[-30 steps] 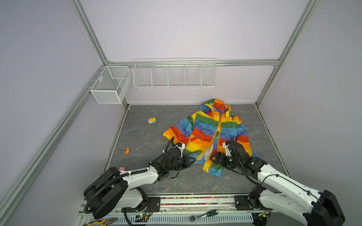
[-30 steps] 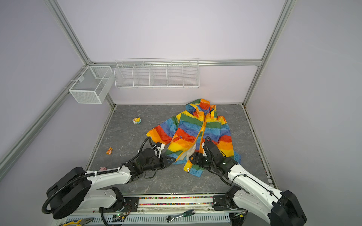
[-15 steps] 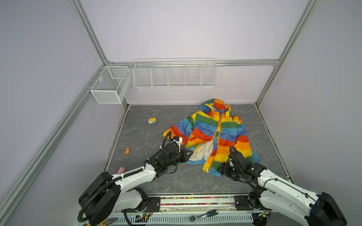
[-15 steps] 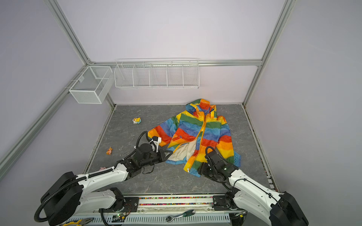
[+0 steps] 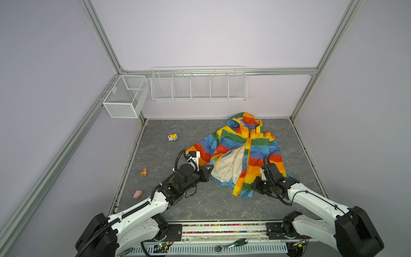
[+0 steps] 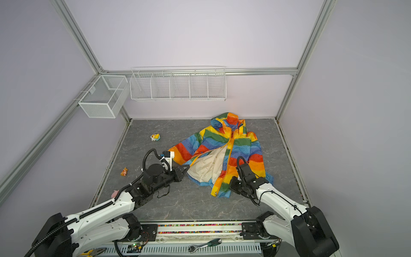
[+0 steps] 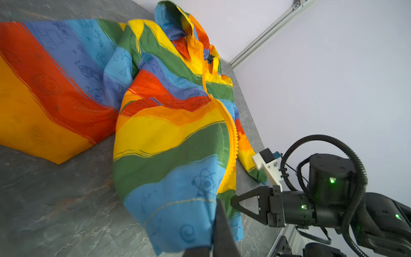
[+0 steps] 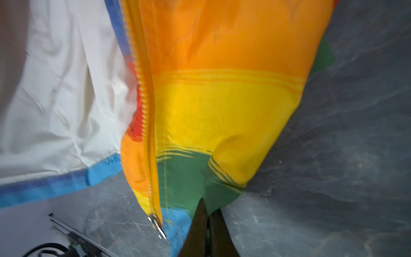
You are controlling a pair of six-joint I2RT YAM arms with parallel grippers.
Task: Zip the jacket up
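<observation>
Cream lining (image 5: 226, 165) shows while left fingers (image 7: 220, 222) and right fingers (image 8: 200, 224) clamp the jacket (image 5: 262, 146) hem.

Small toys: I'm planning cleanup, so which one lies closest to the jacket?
The yellow-and-blue toy, just beyond the sleeve end of the jacket; the orange toy and the pink toy lie farther off, toward the front.

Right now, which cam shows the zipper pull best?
Right wrist: the metal zipper pull sits close-up at the jacket hem. In both top views it is a tiny glint; left wrist shows only zipper teeth.
</observation>
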